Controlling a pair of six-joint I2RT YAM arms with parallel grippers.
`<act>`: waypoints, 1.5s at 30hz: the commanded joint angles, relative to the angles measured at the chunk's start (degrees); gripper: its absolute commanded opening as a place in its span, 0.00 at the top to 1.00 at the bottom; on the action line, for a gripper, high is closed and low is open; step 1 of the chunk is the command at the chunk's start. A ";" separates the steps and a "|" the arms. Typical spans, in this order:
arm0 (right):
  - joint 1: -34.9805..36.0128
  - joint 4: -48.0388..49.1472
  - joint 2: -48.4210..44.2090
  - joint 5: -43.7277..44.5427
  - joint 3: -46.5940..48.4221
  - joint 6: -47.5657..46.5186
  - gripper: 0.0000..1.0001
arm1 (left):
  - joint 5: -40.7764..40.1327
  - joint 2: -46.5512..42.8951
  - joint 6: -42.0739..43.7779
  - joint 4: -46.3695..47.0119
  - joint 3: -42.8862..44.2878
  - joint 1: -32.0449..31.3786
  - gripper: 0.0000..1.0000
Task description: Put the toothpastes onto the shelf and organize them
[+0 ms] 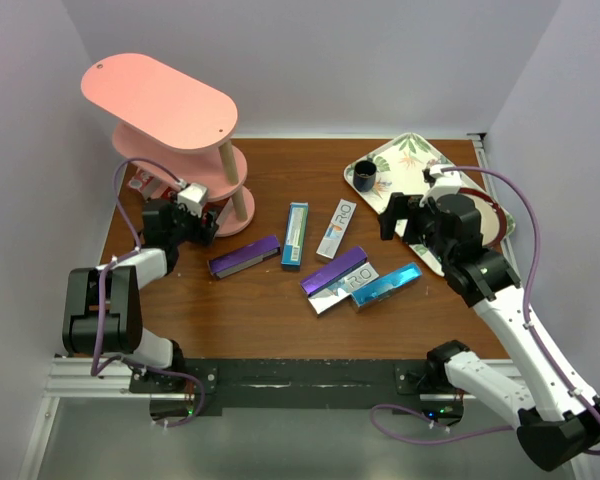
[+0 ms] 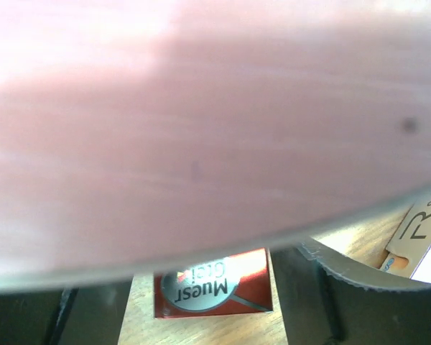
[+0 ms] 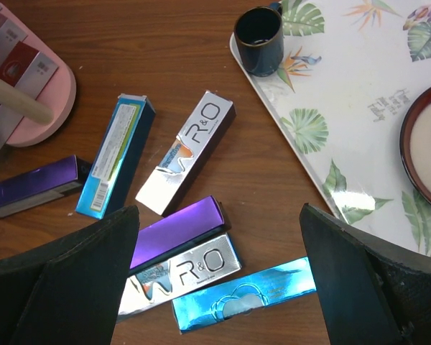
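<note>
The pink shelf (image 1: 160, 100) stands at the back left. My left gripper (image 1: 206, 222) reaches under its boards at the lowest tier. In the left wrist view the jaws stand open around a red toothpaste (image 2: 212, 284) that lies flat, with a gap on its left. A silver-white carton (image 2: 424, 230) lies to its right. My right gripper (image 3: 217, 214) hovers open and empty over loose toothpastes on the table: purple (image 3: 176, 233), silver (image 3: 194, 266) and blue (image 3: 248, 298). Further left lie a silver one (image 1: 335, 228), a teal one (image 1: 295, 234) and a purple one (image 1: 245, 256).
A leaf-patterned tray (image 1: 410, 160) sits at the back right with a dark cup (image 1: 365, 177) and a red-rimmed plate (image 3: 424, 151) on it. A wooden post (image 3: 14, 97) rises from the shelf's lowest board (image 3: 54, 108). Walls close in on three sides.
</note>
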 commanded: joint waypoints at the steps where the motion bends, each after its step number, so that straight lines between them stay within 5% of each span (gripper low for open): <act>1: -0.24 0.83 -0.01 -1.10 0.26 -0.87 0.01 | 0.89 -0.66 1.68 4.04 1.58 0.45 0.23; 15: -0.24 1.18 -0.36 -1.10 -0.09 -0.87 0.01 | 0.27 -13.75 4.32 -3.51 -1.50 0.19 0.14; 27: -0.24 1.45 -0.54 -2.95 -0.27 -0.96 0.01 | -5.27 -30.44 3.09 -18.02 -4.04 -8.42 0.14; 45: -0.24 0.48 0.61 -5.06 -0.09 -2.01 0.01 | 6.78 -43.72 1.07 -23.89 -4.31 -13.52 0.14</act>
